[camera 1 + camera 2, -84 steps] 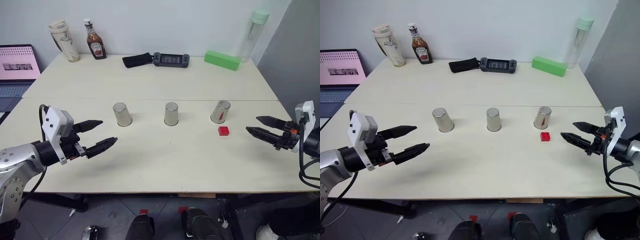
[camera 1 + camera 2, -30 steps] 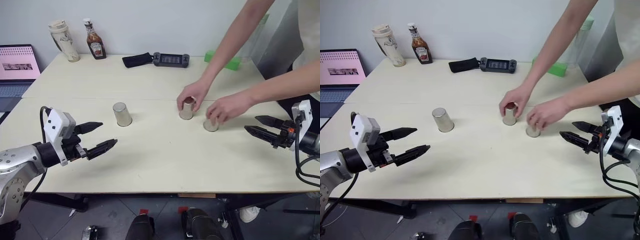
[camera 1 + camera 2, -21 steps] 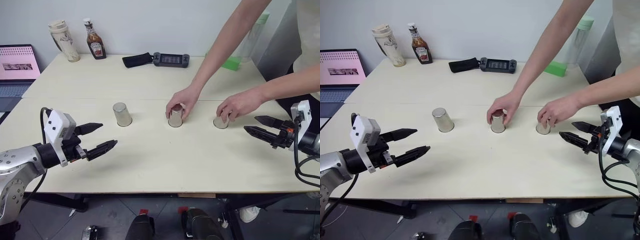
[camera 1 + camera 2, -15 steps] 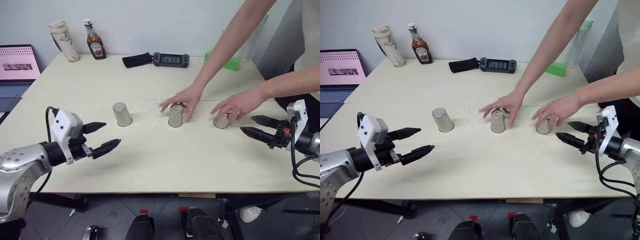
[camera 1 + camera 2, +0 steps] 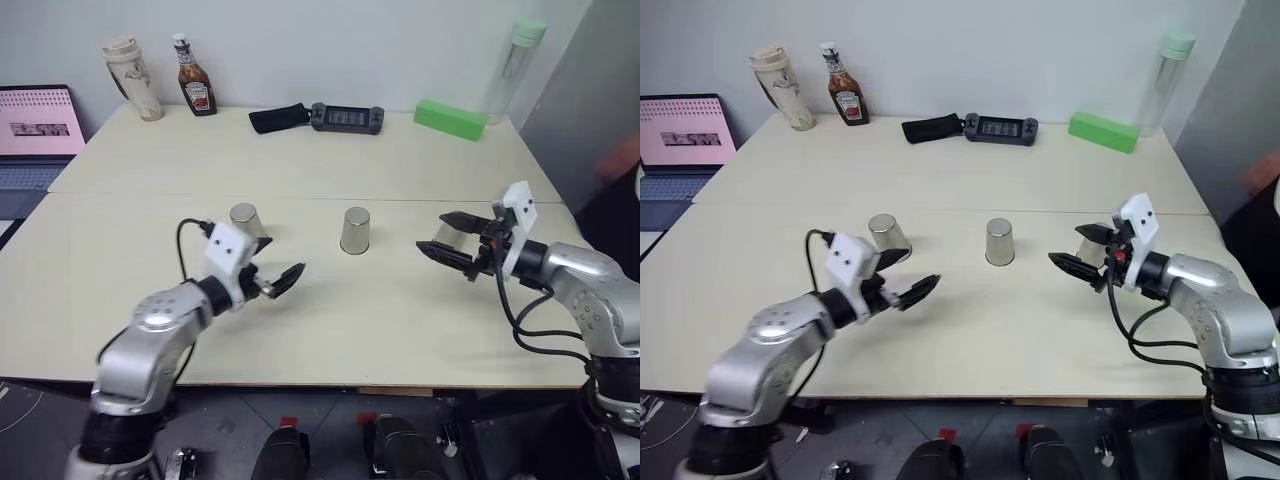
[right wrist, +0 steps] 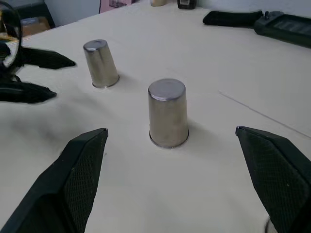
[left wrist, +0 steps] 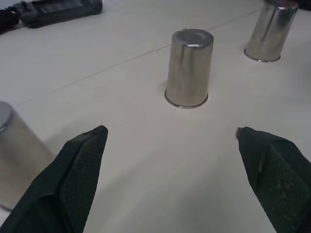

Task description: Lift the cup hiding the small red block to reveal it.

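Observation:
Three identical silver cups stand upside down in a row on the table (image 5: 330,330). The left cup (image 5: 243,217) is just behind my left gripper (image 5: 283,265), which is open and holds nothing. In the left wrist view the middle cup (image 7: 189,68) stands ahead, between the open fingers. The right cup (image 5: 458,237) shows partly behind the fingers of my right gripper (image 5: 432,232), which is open too and points toward the middle cup (image 6: 167,112). The small red block is hidden.
Along the far edge stand a beige mug (image 5: 125,78), a ketchup bottle (image 5: 190,80), a black case (image 5: 278,118), a handheld console (image 5: 345,117), a green block (image 5: 450,119) and a tall clear bottle (image 5: 510,70). A laptop (image 5: 35,130) sits at the left.
The person's hands have let go of the cups and pulled away to the right. Both my grippers have swung inward toward the row of cups. The view itself has barely shifted.

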